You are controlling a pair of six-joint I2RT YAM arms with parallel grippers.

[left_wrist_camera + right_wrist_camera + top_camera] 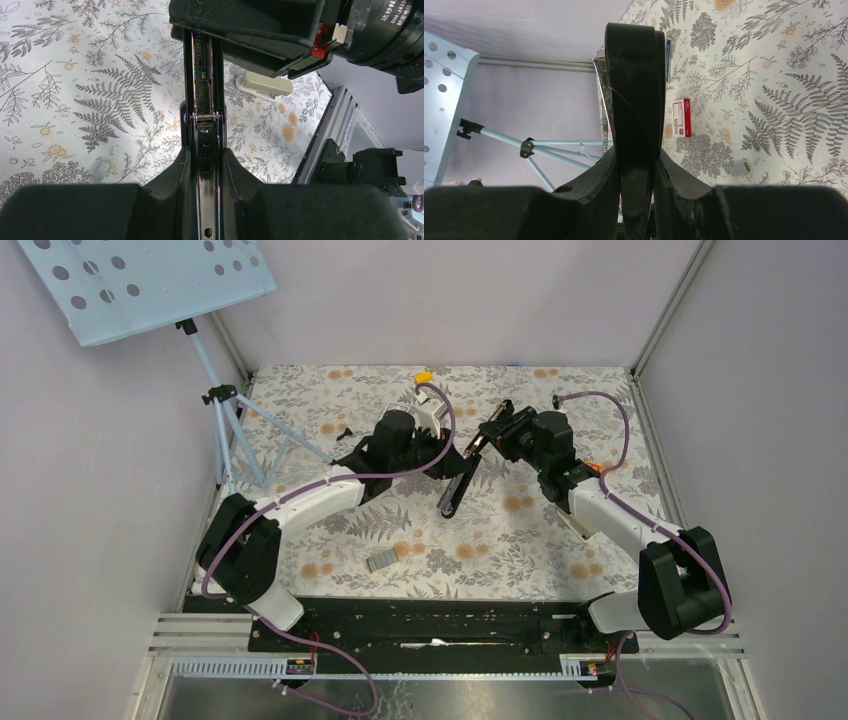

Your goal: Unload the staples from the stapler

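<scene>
Grey block point(382, 561) is lying nearest on the floral table point(520, 540). Beyond it, the stapler point(458, 488) is hanging opened over mid-table. The left gripper point(207, 167) is pinching its silvery channel arm and the right gripper point(636, 162) is clamping the black arm (can't tell if staples are inside). Card box point(681, 118) is lying farther back.

Black stapler point(461, 481), fern-and-flower print table point(500, 540)
</scene>
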